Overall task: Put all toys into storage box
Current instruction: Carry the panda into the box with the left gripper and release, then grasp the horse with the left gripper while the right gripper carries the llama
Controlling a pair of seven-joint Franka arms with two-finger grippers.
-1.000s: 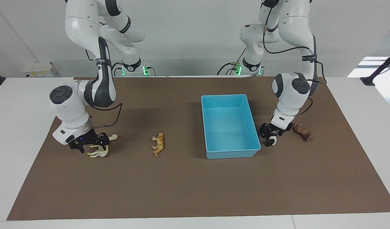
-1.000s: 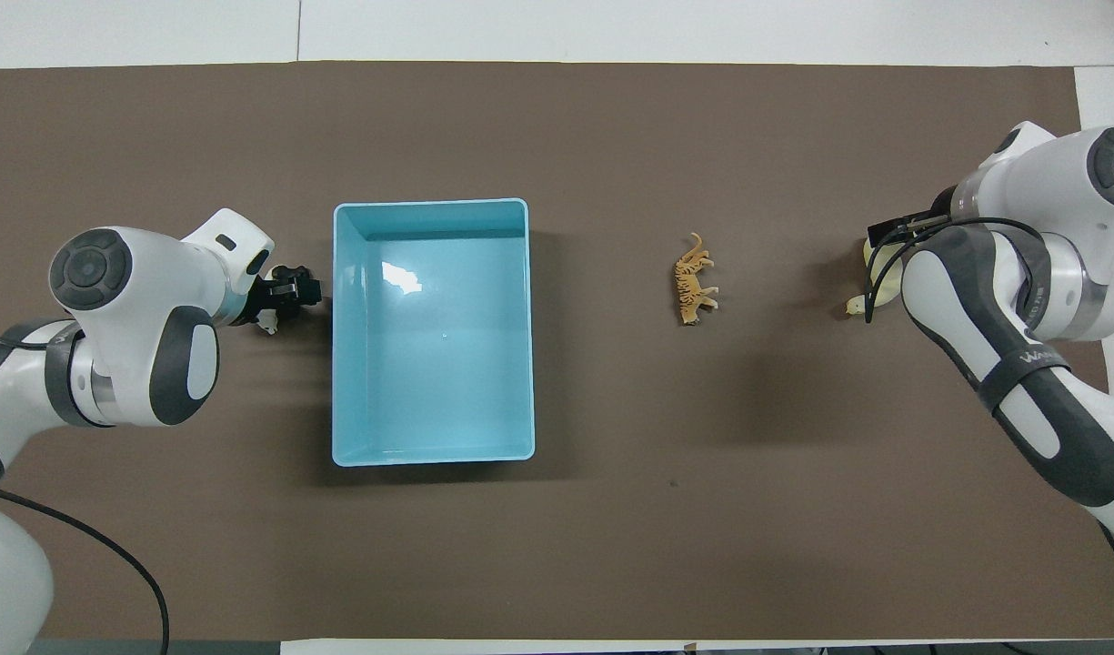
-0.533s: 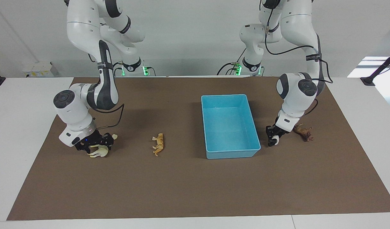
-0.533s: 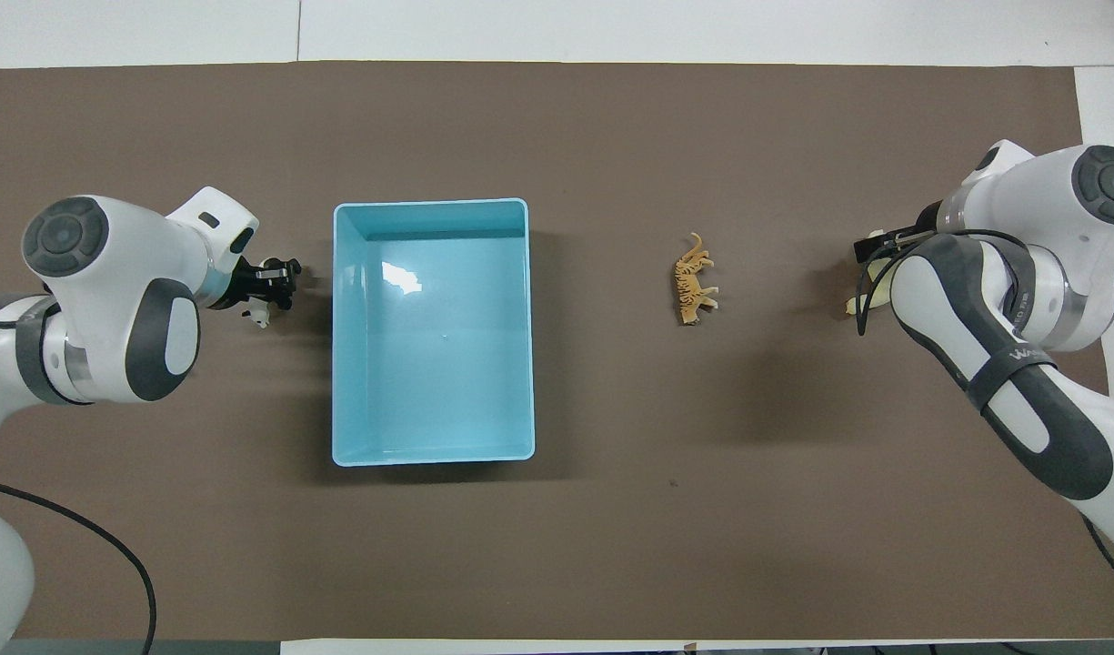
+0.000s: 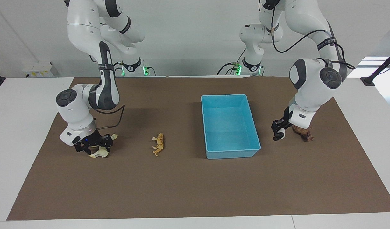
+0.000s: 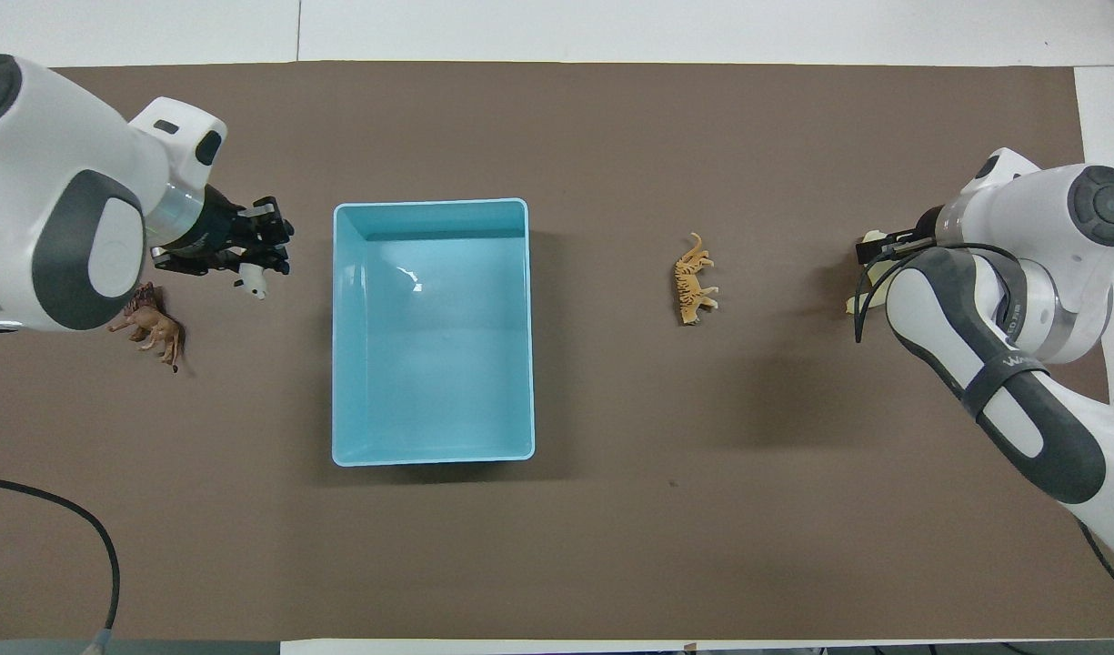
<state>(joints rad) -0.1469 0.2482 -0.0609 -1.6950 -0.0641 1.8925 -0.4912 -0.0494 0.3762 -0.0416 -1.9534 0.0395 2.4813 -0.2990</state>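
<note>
The light blue storage box (image 5: 228, 96) stands empty on the brown mat; it also shows in the overhead view (image 6: 429, 204). My left gripper (image 5: 278, 132) is shut on the black-and-white panda (image 5: 281, 135) and holds it above the mat beside the box, toward the left arm's end; the panda (image 6: 255, 284) hangs below the gripper (image 6: 261, 259). The reddish-brown lion (image 5: 304, 133) lies on the mat beside it (image 6: 152, 326). My right gripper (image 5: 94, 144) is down on the mat, open over the cream-white horse (image 5: 99, 154). The orange striped tiger (image 5: 159, 144) (image 6: 695, 280) lies between horse and box.
The brown mat (image 5: 195, 190) covers most of the white table. In the overhead view the right arm's forearm (image 6: 993, 364) hides most of the horse, of which only a cream bit (image 6: 850, 305) shows.
My left gripper has closed on the panda and lifted it off the mat, uncovering the lion in the overhead view. My right gripper is still open over the horse and has moved lower.
</note>
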